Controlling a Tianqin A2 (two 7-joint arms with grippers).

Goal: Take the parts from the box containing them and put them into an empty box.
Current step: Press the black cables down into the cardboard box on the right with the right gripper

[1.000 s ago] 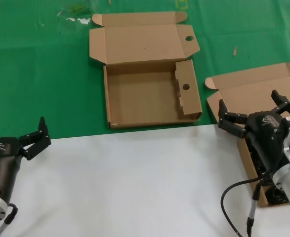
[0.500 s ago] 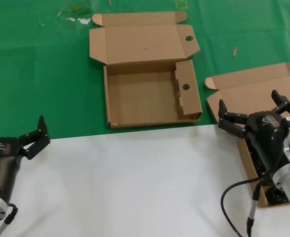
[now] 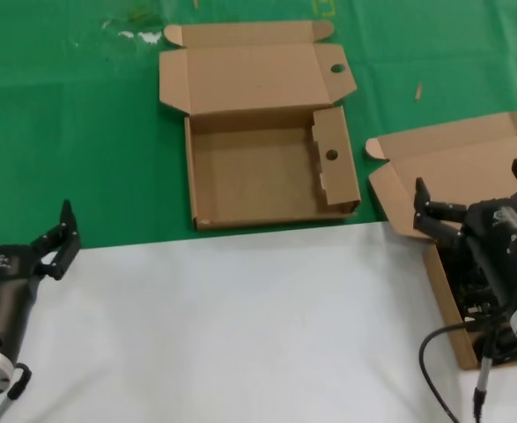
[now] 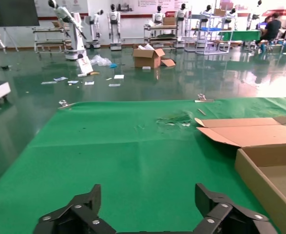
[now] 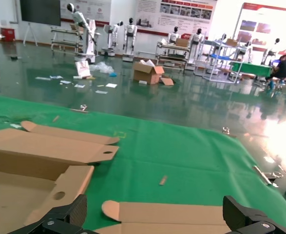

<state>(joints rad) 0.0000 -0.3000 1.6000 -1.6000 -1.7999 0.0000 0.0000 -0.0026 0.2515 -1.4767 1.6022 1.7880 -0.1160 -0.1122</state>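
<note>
The wide shallow empty box (image 3: 258,172), with a round hole in its lid flap and another in its inner panel, lies open at the middle back. It also shows in the right wrist view (image 5: 16,187) and the left wrist view (image 4: 272,158). The plain-lidded box (image 3: 443,167) is at the right, its lid folded back (image 5: 172,214). Black coiled cables (image 3: 468,295) show partly inside it, under my right arm. My right gripper (image 3: 474,183) is open, hovering over this box. My left gripper (image 3: 25,216) is open and empty at the far left, over the green cloth's edge (image 4: 147,195).
The front half of the table is white (image 3: 240,335); the back is green cloth (image 3: 64,132). A small wooden chip (image 3: 419,91) lies on the cloth at the back right. A black hose (image 3: 483,388) hangs from my right arm.
My right gripper has moved right and slightly nearer, over the plain-lidded box. My left gripper has closed a little, so both its fingers show. The boxes have not moved.
</note>
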